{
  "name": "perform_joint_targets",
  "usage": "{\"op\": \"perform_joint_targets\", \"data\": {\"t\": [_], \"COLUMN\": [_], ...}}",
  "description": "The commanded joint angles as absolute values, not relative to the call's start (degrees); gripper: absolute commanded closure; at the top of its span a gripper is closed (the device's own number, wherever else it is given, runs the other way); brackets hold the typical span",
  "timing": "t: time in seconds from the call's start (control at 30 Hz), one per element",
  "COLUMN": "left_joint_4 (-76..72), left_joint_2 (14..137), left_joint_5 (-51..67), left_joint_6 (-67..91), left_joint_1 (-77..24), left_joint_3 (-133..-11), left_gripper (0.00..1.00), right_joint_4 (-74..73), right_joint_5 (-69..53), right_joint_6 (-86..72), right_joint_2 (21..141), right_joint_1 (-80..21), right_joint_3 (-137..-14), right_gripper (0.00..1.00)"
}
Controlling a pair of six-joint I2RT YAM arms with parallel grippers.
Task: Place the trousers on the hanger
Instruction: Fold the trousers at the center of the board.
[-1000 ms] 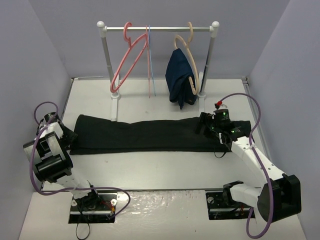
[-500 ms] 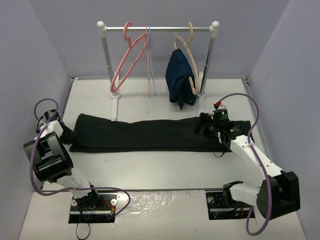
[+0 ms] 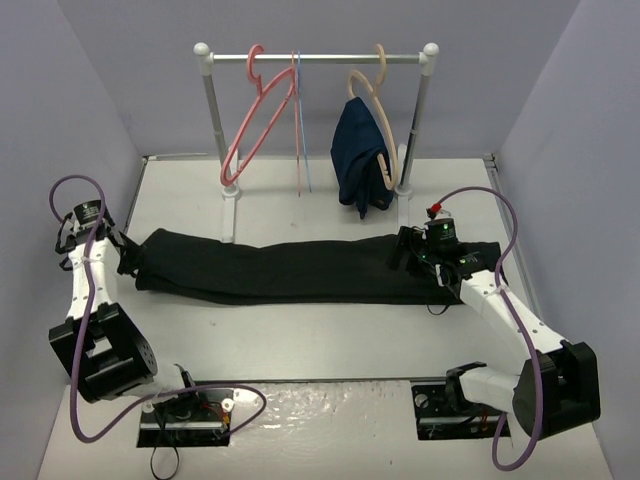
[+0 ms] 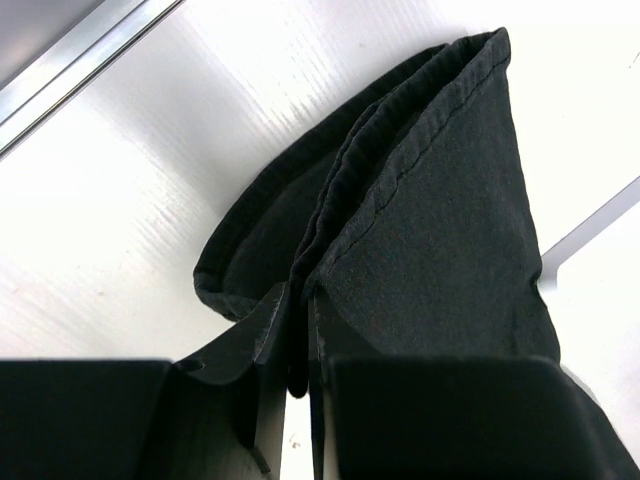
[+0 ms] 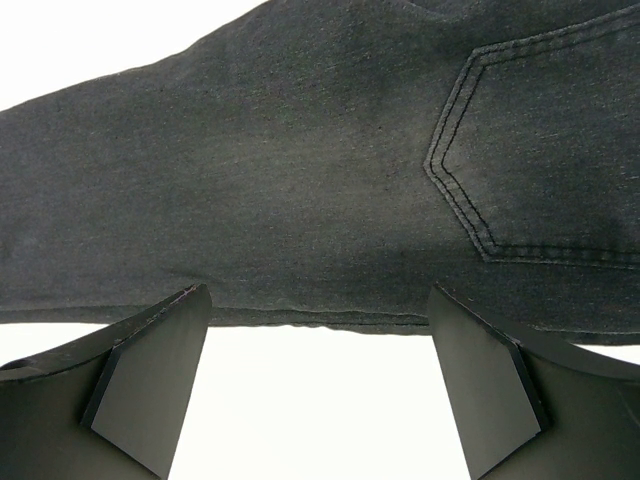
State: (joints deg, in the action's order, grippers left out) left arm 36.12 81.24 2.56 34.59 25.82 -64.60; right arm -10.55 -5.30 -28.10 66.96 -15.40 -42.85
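Left wrist view alone shows the left gripper point(image 4: 300, 322) pinching the trousers point(image 4: 440, 230); right gripper point(image 5: 315, 312) is spread over them.

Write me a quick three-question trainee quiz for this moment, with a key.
1. True or false: the left gripper is shut on one end of the trousers.
2. The right gripper is: A open over the trousers; B shut on the trousers; C shut, empty.
3. Fill in: the hanger hangs from the ____.
Key: 1 true; 2 A; 3 rail.
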Motion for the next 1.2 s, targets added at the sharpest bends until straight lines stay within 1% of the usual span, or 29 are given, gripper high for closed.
{"op": "perform_joint_targets", "data": {"t": [0.0,0.2,0.27,0.3,0.37,0.4,0.43,0.5,0.57,0.6,0.67,0.7,0.73,0.8,0.87,1.0,1.17], "left_joint_4": [39.73,38.15,36.92,36.39,36.08,36.54,37.15,38.48,39.37,39.37,39.38,39.36,38.24,36.89,36.07,35.34,34.10], "left_joint_2": [77.52,80.09,81.19,81.68,82.84,83.44,84.01,84.82,84.93,84.51,82.64,82.58,79.04,76.68,76.25,80.10,84.48], "left_joint_5": [-2.12,-4.95,-6.15,-6.89,-8.75,-9.44,-10.01,-11.24,-11.95,-11.80,-10.82,-10.78,-8.28,-6.38,-5.50,-5.12,-5.90], "left_joint_6": [33.96,34.04,34.38,34.58,35.22,35.51,35.78,36.42,36.62,36.79,37.09,37.09,37.18,37.71,38.52,39.12,38.80], "left_joint_1": [26.02,26.07,26.17,26.22,26.28,26.44,26.66,27.22,27.65,27.77,27.77,27.77,27.51,27.26,27.25,27.41,27.69], "left_joint_3": [-66.63,-64.11,-62.61,-61.81,-60.80,-60.79,-60.86,-61.00,-61.00,-60.94,-60.56,-60.55,-59.77,-57.81,-56.52,-56.09,-57.35], "left_gripper": [1.00,1.00,0.97,0.95,0.86,0.80,0.72,0.51,0.38,0.34,0.31,0.31,0.31,0.31,0.33,0.36,0.37], "right_joint_4": [-9.52,-9.55,-9.52,-9.55,-9.80,-9.92,-10.04,-10.40,-10.72,-10.76,-10.98,-10.99,-10.99,-10.90,-10.90,-10.90,-10.90], "right_joint_5": [-3.78,-4.42,-4.61,-4.66,-4.72,-4.80,-4.87,-4.92,-4.89,-4.85,-4.92,-4.92,-4.92,-4.83,-4.83,-5.11,-4.98], "right_joint_6": [-26.35,-26.19,-26.06,-25.96,-25.64,-25.55,-25.51,-25.37,-25.23,-25.19,-24.96,-24.96,-25.05,-25.12,-25.22,-25.40,-25.72], "right_joint_2": [66.14,65.57,64.90,64.61,64.16,64.00,63.88,63.81,63.81,63.80,63.72,63.72,63.89,64.05,64.68,65.54,64.66], "right_joint_1": [-15.23,-15.12,-15.12,-15.12,-15.05,-15.00,-14.97,-14.94,-14.91,-14.84,-14.77,-14.77,-14.77,-14.77,-14.77,-14.77,-14.68], "right_joint_3": [-42.90,-41.37,-40.99,-40.85,-40.71,-40.77,-40.89,-41.11,-41.40,-41.46,-41.83,-41.84,-42.01,-42.01,-42.08,-42.53,-42.14], "right_gripper": [0.13,0.13,0.13,0.13,0.13,0.13,0.13,0.13,0.13,0.13,0.13,0.13,0.13,0.13,0.13,0.13,0.13]}}
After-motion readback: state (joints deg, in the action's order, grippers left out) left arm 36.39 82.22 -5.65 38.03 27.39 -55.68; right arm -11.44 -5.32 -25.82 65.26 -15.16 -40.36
